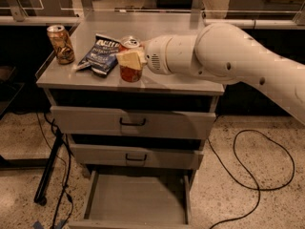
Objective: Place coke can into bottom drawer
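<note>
The coke can (130, 73), red with a silver top, is held upright near the front edge of the grey cabinet top (176, 82). My gripper (129, 59) reaches in from the right, and its cream fingers (127, 59) are closed around the can's upper half. The can's base is lifted just off the cabinet top. The bottom drawer (136, 203) is pulled open below, a wide flat tray with nothing in it. It lies directly under the can's side of the cabinet.
A gold-brown can (60, 44) stands at the cabinet top's left edge. A blue chip bag (101, 54) lies just left of the coke can. The two upper drawers (132, 122) are shut. A black cable (259, 175) loops on the floor at right and a black stand leg (48, 173) is at left.
</note>
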Robot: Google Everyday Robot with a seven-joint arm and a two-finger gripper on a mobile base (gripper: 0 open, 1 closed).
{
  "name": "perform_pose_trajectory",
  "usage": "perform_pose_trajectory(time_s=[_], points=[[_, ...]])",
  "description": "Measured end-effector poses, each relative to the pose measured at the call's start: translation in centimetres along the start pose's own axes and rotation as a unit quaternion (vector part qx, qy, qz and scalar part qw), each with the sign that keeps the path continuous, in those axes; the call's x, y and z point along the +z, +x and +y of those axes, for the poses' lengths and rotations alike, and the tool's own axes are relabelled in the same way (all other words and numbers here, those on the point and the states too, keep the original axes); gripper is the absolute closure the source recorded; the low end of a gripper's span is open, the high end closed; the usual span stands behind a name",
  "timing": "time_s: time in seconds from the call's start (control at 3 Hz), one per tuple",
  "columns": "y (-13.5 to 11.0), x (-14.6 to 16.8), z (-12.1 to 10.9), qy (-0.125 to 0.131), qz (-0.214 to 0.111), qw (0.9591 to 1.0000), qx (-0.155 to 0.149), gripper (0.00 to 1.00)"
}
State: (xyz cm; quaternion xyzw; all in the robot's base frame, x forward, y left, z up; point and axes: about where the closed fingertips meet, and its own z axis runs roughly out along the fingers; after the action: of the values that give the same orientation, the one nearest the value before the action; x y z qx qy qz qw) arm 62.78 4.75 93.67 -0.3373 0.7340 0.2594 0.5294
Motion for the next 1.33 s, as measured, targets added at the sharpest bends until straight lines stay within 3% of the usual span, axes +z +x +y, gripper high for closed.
perform_pose_trajectory(time_s=[0.67,1.33], points=[[0.7,-1.5,0.8,0.008,0.01,0.9999,-0.002,1.0],[5.3,-6.4,4.5,0.032,0.052,0.9977,0.031,1.0]])
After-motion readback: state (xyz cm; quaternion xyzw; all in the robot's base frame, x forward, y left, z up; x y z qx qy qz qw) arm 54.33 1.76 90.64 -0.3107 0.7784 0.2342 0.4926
